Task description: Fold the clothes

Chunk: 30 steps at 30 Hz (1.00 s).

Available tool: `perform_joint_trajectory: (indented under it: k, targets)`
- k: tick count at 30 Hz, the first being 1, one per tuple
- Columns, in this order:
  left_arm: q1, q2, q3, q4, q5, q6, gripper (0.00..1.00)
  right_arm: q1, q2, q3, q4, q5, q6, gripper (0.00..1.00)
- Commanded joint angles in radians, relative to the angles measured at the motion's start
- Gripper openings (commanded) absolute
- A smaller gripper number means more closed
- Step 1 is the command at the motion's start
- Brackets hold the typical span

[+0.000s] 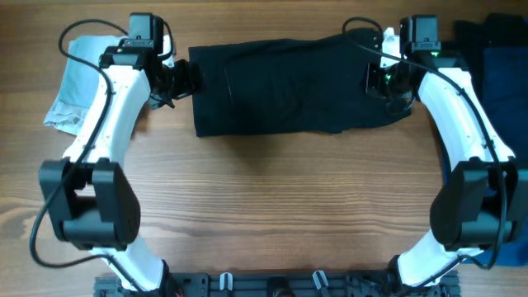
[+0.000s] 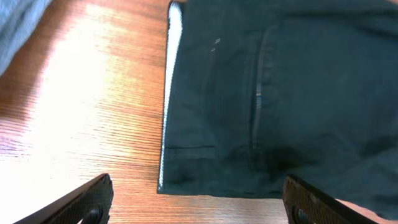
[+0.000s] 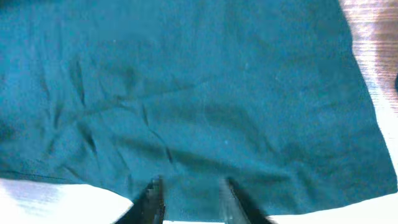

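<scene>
The clothes in play are one matte black garment (image 1: 280, 87) lying flat and folded across the far middle of the table. My left gripper (image 1: 188, 80) sits at its left end. In the left wrist view that gripper (image 2: 198, 182) is open wide, with bare wood between the fingers and the garment's (image 2: 280, 93) near hem just ahead. A white inner strip (image 2: 166, 93) shows along its side edge. My right gripper (image 1: 381, 80) hovers over the right end. In the right wrist view its fingers (image 3: 155, 193) stand partly apart, open, with the cloth (image 3: 186, 81) lying flat under and between them.
A pale blue garment (image 1: 74, 82) lies folded at the far left, behind the left arm, and shows in the left wrist view (image 2: 18, 25). A royal blue garment (image 1: 503, 82) and a darker one (image 1: 483, 33) lie at the far right. Wooden tabletop (image 1: 272, 206) spans the near half.
</scene>
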Motion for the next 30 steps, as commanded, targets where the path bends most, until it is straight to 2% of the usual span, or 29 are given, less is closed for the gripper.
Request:
perform_joint_trajectory:
  k: [1, 2, 7, 11, 17, 20, 21, 23, 24, 27, 29, 30]
  targets:
    - [0.001, 0.109, -0.038, -0.005, -0.009, -0.056, 0.90, 0.003, 0.034, 0.000, -0.005, -0.010, -0.018, 0.40]
    - [0.001, 0.142, -0.038, -0.004, -0.009, -0.070, 0.90, 0.005, 0.034, 0.000, -0.005, -0.010, -0.038, 0.43]
    - [-0.002, 0.246, -0.038, 0.006, 0.074, -0.073, 0.91, 0.006, 0.034, 0.000, -0.005, -0.010, -0.040, 0.44]
    - [-0.045, 0.250, -0.039, -0.002, 0.074, -0.073, 0.90, 0.012, 0.035, 0.000, 0.000, -0.092, -0.040, 0.42]
    - [-0.088, 0.251, -0.039, -0.023, 0.053, -0.129, 0.91, 0.069, 0.035, 0.000, 0.006, -0.092, -0.040, 0.42]
    - [-0.089, 0.251, -0.039, -0.023, 0.047, -0.129, 0.98, 0.079, 0.035, 0.000, 0.005, -0.093, -0.039, 0.41]
    - [-0.089, 0.252, -0.039, -0.024, 0.047, -0.129, 0.98, 0.081, 0.035, 0.000, 0.006, -0.093, -0.036, 0.41]
    - [-0.089, 0.252, -0.050, -0.018, 0.047, -0.129, 0.83, 0.096, 0.035, 0.000, 0.011, -0.115, -0.035, 0.34]
    - [-0.089, 0.252, -0.063, -0.004, 0.047, -0.129, 0.80, 0.103, 0.035, 0.000, 0.016, -0.123, -0.036, 0.33]
    - [-0.089, 0.252, -0.137, 0.046, 0.047, -0.143, 0.84, 0.134, 0.035, 0.000, 0.029, -0.122, -0.035, 0.33]
    - [-0.089, 0.252, -0.152, 0.043, 0.047, -0.148, 0.77, 0.140, 0.035, 0.000, 0.037, -0.122, -0.018, 0.32]
    - [-0.089, 0.252, -0.152, 0.041, 0.047, -0.148, 0.65, 0.140, 0.035, 0.000, 0.044, -0.122, 0.011, 0.29]
